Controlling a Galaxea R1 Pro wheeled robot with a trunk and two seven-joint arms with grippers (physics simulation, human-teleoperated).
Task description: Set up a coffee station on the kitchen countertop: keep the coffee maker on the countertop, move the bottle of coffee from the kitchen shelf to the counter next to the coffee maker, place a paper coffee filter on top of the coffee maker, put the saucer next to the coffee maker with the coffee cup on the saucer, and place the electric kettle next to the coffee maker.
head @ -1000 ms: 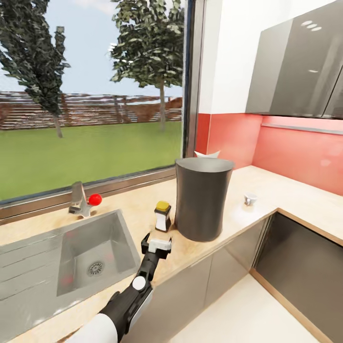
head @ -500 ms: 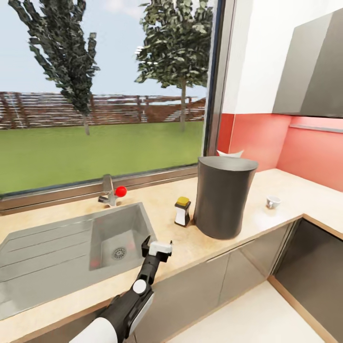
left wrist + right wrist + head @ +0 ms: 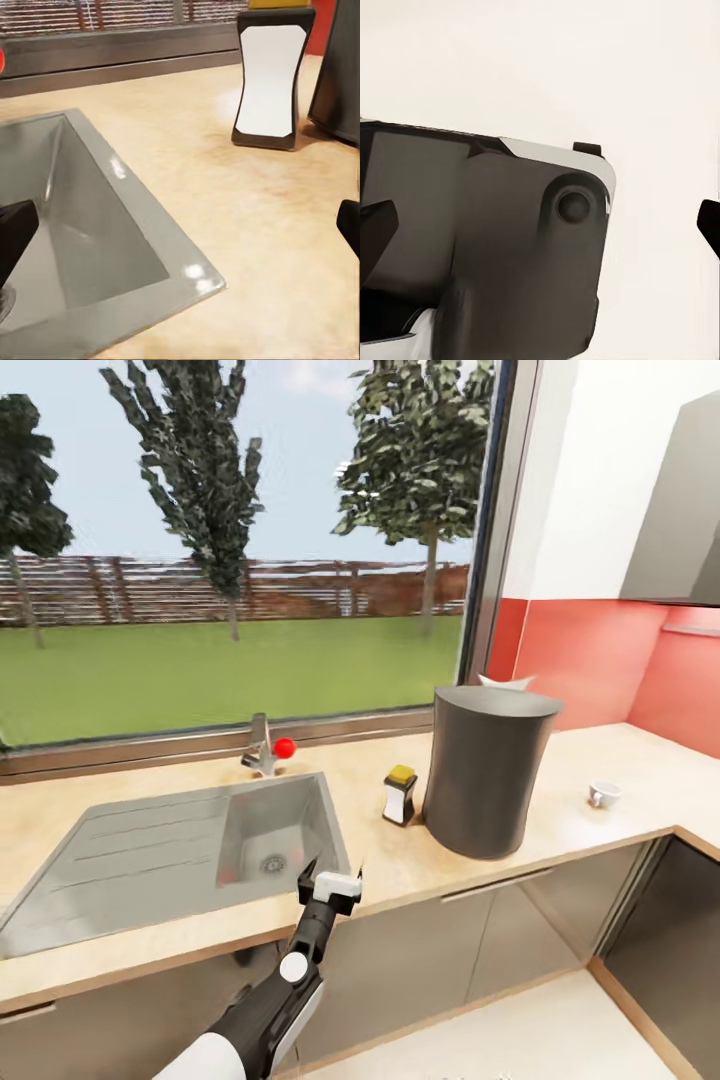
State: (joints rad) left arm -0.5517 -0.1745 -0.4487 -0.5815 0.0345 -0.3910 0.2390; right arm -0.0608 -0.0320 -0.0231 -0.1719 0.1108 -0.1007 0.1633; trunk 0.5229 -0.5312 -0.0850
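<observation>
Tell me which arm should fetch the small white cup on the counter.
Probably the left: its gripper hangs open and empty over the light wood-look countertop, though the small white cup sits well beyond the tall dark-grey cylinder.

The coffee maker (image 3: pixel 488 772) is matte dark grey, a white paper coffee filter (image 3: pixel 505 683) peeking behind its rim. The bottle of coffee (image 3: pixel 400 795) has a mustard-yellow cap and black-and-white body. The kitchen countertop (image 3: pixel 560 815) is pale wood-look, the sink (image 3: pixel 180 840) grey. The coffee cup (image 3: pixel 603 793) looks white, perhaps greyish inside.
</observation>
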